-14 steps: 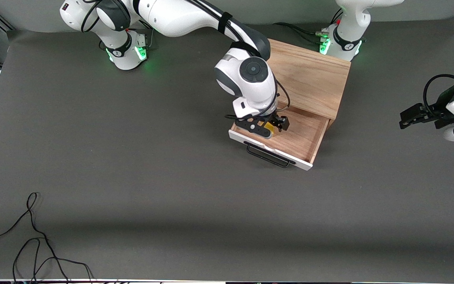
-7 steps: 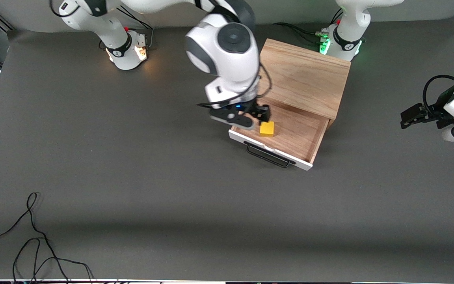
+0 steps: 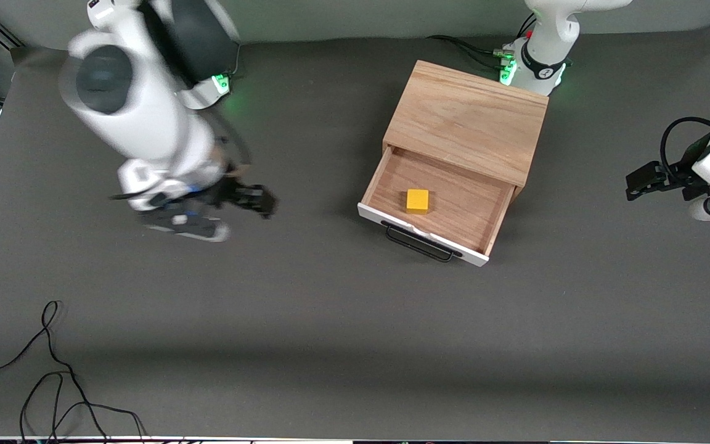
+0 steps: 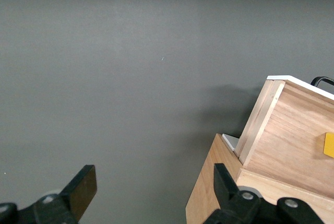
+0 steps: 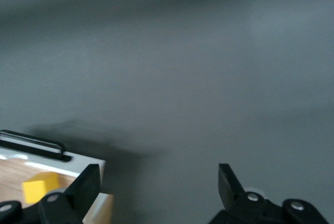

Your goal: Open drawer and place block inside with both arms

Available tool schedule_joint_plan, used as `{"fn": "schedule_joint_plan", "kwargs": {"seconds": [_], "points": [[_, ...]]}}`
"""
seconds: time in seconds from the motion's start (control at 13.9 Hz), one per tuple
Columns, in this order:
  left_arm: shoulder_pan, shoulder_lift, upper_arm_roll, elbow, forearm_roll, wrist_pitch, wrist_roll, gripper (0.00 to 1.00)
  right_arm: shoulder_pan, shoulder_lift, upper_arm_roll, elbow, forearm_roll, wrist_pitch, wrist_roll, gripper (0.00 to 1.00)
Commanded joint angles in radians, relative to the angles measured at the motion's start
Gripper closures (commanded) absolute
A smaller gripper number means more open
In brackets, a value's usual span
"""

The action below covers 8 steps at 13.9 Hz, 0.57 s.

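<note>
The drawer [image 3: 453, 213] is pulled open from the light wooden cabinet [image 3: 469, 120]; its white front and black bar handle [image 3: 420, 243] face the front camera. The yellow block [image 3: 417, 201] lies alone on the drawer's wood floor; it also shows in the right wrist view [image 5: 40, 187] and the left wrist view [image 4: 329, 145]. My right gripper [image 3: 241, 206] is open and empty, blurred, over bare table toward the right arm's end. My left gripper [image 3: 641, 184] is open and empty, waiting at the left arm's end of the table.
A loose black cable [image 3: 53, 370] lies on the grey table near the front camera at the right arm's end. The arm bases [image 3: 534, 61] stand along the table's edge farthest from the front camera.
My right gripper let go of the block in the drawer, rose, and swept away toward the right arm's end. The block stays in the drawer. The left arm has not moved.
</note>
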Motion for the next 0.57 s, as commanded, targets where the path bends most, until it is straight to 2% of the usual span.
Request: {"fn": "schedule_joint_plan", "kwargs": {"seconds": [0.0,0.07,0.22,0.43,0.5], "points": [[-0.008,-0.022,0.007,-0.009,0.003,-0.013,0.012,0.0,-0.13,-0.175,0.004,-0.206,-0.005,0.026,-0.195,0.0],[-0.007,-0.021,0.007,-0.009,0.0,-0.013,0.012,0.0,-0.172,-0.21,-0.018,-0.253,0.0,0.049,-0.262,0.0],[-0.007,-0.021,0.007,-0.009,-0.002,-0.018,0.011,0.0,-0.177,-0.279,-0.092,-0.339,0.0,0.093,-0.369,0.0],[-0.007,-0.022,0.007,-0.01,-0.002,-0.027,0.005,0.0,-0.178,-0.354,-0.144,-0.461,-0.005,0.202,-0.479,0.0],[-0.007,-0.022,0.007,-0.009,-0.003,-0.028,0.005,0.0,-0.178,-0.352,-0.146,-0.456,-0.007,0.202,-0.493,0.0]]}}
